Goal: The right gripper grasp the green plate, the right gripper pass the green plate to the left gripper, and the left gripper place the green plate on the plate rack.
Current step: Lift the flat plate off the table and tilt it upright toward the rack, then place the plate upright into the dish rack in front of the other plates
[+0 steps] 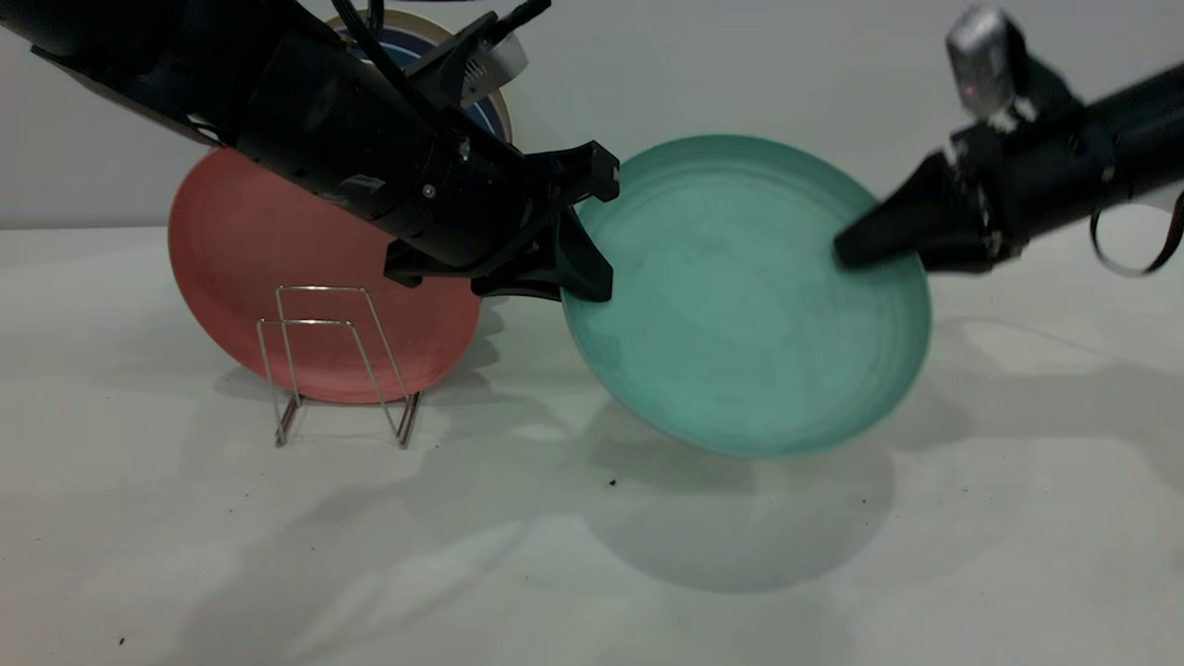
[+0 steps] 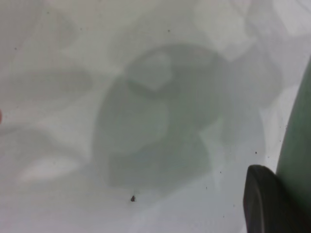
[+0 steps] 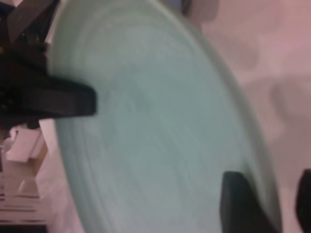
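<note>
The left end effector clamps the green plate [image 1: 740, 305] above the pale speckled table [image 1: 592, 573], while the right lets go.

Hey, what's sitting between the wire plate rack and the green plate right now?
In the exterior view, the left end effector fills that stretch above the table, gripping the green plate; the table right of the plate rack is bare.

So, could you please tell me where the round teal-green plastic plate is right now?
In the exterior view the teal-green plastic plate hangs tilted above the table at centre-right, held at its left rim by the left pincer while the right pincer lets go.
</note>
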You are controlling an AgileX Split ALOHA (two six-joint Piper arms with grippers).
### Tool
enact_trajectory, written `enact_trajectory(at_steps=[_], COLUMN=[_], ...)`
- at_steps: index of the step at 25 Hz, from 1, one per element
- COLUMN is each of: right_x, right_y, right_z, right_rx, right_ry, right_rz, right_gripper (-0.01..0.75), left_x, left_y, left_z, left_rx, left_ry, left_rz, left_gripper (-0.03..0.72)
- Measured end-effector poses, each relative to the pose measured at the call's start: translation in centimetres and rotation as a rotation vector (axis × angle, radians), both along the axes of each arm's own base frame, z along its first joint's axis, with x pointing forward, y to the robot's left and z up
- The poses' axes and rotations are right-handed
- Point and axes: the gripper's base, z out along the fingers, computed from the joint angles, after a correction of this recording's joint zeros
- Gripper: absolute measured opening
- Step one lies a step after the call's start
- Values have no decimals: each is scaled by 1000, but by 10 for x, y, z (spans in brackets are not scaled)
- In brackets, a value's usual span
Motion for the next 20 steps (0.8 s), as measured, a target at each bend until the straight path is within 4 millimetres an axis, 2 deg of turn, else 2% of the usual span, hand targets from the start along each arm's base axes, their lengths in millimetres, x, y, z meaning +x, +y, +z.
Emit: enact_trajectory(at_steps=[2, 4, 7, 12, 17, 20], right_x=[2, 2, -1, -25, -65, -89], right_y=[-6, -17, -39, -54, -51, -48], right_z=[20, 44, 85, 159, 225, 254], right_rx=[-3, -6, -17, -104, -229, -283], right_ry=[-47, -86, -146, -222, -261, -266], right_rz=[-16, -50, -113, -145, -157, -194], right_gripper=[446, 520, 567, 549, 485, 458], left_x=[0, 0, 4, 11, 6, -1], left_y=[0, 1, 10, 45, 100, 134], left_z=[2, 7, 21, 56, 106, 130], left_rx=[6, 18, 25, 56, 204, 335], left_ry=[-13, -46, -100, -233, -419, -514], left_rz=[-15, -42, -56, -133, -262, -306], left_gripper=[38, 38, 38, 38, 38, 38])
